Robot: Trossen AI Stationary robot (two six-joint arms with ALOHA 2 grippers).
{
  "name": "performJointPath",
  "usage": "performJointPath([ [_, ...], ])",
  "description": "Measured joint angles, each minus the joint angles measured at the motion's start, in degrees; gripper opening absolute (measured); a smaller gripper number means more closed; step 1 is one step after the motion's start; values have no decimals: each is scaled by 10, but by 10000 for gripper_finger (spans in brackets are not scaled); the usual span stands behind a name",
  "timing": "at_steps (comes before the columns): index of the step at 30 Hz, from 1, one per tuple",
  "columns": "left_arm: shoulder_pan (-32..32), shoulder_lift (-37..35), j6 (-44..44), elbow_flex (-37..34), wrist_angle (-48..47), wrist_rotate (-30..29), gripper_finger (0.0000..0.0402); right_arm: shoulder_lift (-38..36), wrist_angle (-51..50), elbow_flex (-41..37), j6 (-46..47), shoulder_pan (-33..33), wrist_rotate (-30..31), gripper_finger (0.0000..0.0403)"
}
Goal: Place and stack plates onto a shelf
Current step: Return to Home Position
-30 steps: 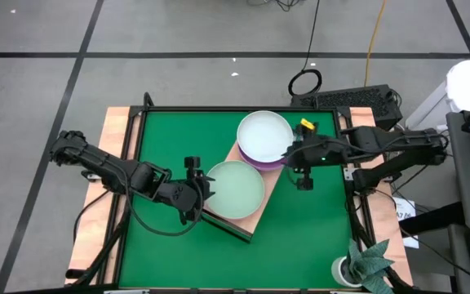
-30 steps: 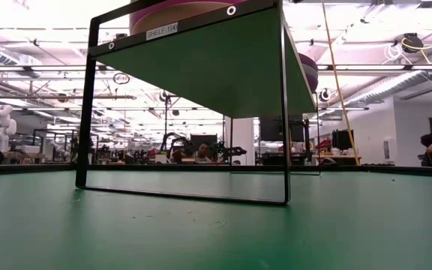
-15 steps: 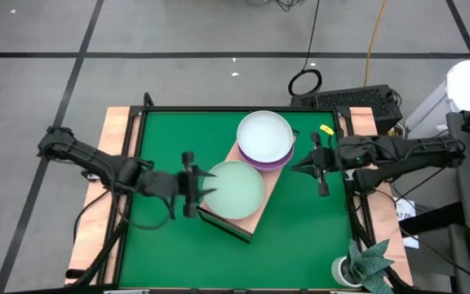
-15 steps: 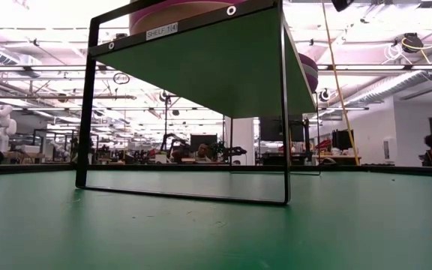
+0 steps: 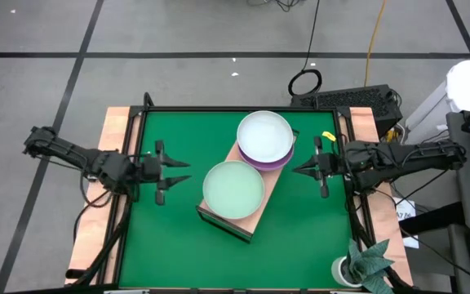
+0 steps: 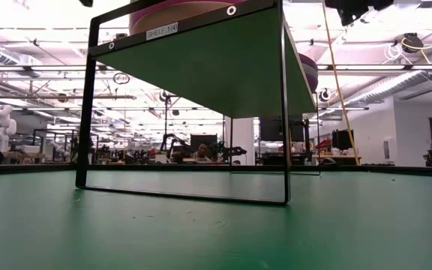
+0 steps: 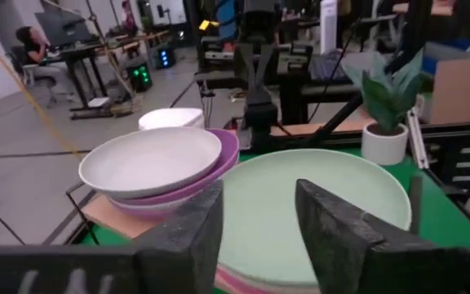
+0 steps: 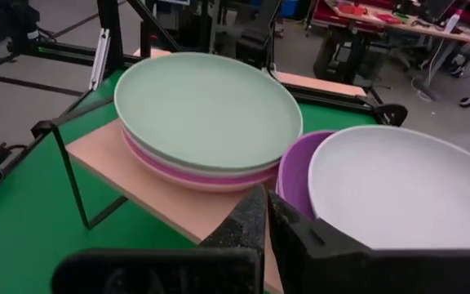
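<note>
The shelf stands slantwise on the green mat, its thin dark legs on the table. It bears two stacks of plates. A pale mint plate tops magenta and pink ones. A whitish plate lies on purple ones at the far end. My left gripper hovers open left of the mint stack, clear of it, and looks across it. My right gripper is shut, right of the shelf, touching nothing.
A potted plant stands at the table's near right corner. A black case and a coiled cable lie beyond the far edge. Green mat lies bare to the left of and in front of the shelf.
My left gripper has drawn back from the mint stack toward the table's left edge, staying open. My right gripper has pulled away from the whitish and purple stack toward the right edge and turned level. Both stacks have stayed where they were.
</note>
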Motion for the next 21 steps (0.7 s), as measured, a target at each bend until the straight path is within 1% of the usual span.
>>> performJointPath([
  [2, 0, -32, 0, -20, 0, 6, 135, -1, 7, -11, 0, 0, 3, 0],
  [8, 0, -109, -11, -63, -1, 24, 48, -2, 39, -35, -10, 0, 45, 0],
  [11, 0, -136, -16, -77, -5, 24, 15, -2, 38, -36, -15, 0, 45, 0],
  [13, 0, -146, -19, -87, -8, 24, 6, -2, 38, -36, -15, 0, 45, 0],
  [17, 0, -161, -20, -103, -8, 24, 5, -2, 35, -39, -17, 0, 44, 0],
  [21, 0, -166, -21, -110, -9, 23, 5, -10, 43, -63, -31, 0, 44, 0],
])
